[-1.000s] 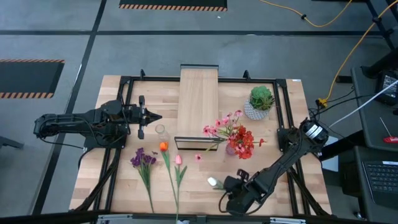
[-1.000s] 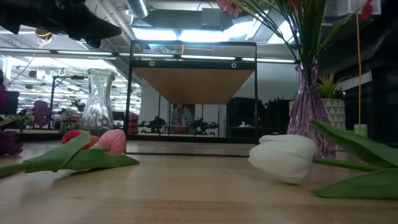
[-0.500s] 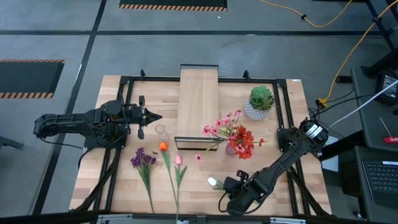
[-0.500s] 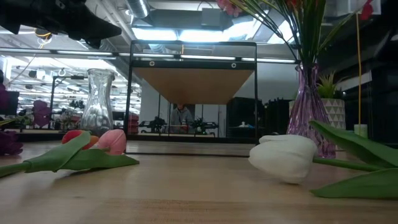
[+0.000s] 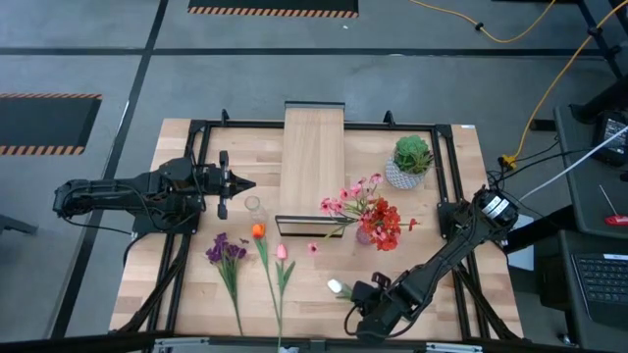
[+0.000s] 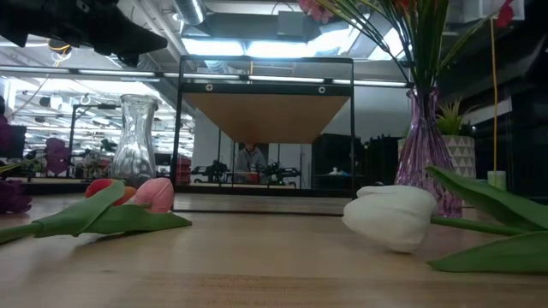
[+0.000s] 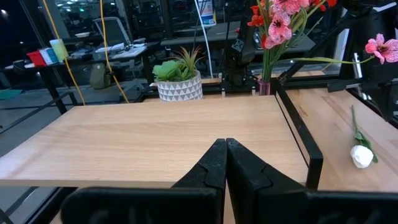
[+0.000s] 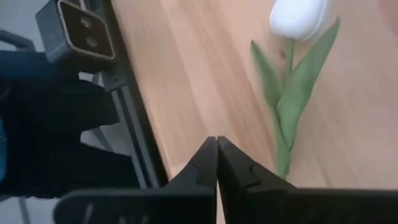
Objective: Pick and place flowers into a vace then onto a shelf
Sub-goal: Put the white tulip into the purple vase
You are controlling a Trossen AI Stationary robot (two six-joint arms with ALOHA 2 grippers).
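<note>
The white bud flower [image 5: 335,286] lies on the table near its front edge, its stem and leaves [image 8: 287,112] trailing toward my right gripper [image 8: 216,149], [image 5: 361,294]. That gripper is shut with nothing between its fingers; the stem lies just beside them. A purple cluster [image 5: 226,252], an orange tulip [image 5: 258,231] and a pink tulip [image 5: 281,252] lie flat at front left. Pink and red flowers stand in a purple vase [image 5: 365,233]. A clear glass vase [image 5: 254,206] stands next to the shelf [image 5: 313,162]. My left gripper [image 5: 235,183] waits shut at the left, level with the shelf top.
A round green plant in a white patterned pot [image 5: 410,162] stands at the back right. A black frame [image 5: 446,176] runs around the table, and a small camera box [image 8: 81,31] sits on its front rail. Bare wood lies at the front between the flowers.
</note>
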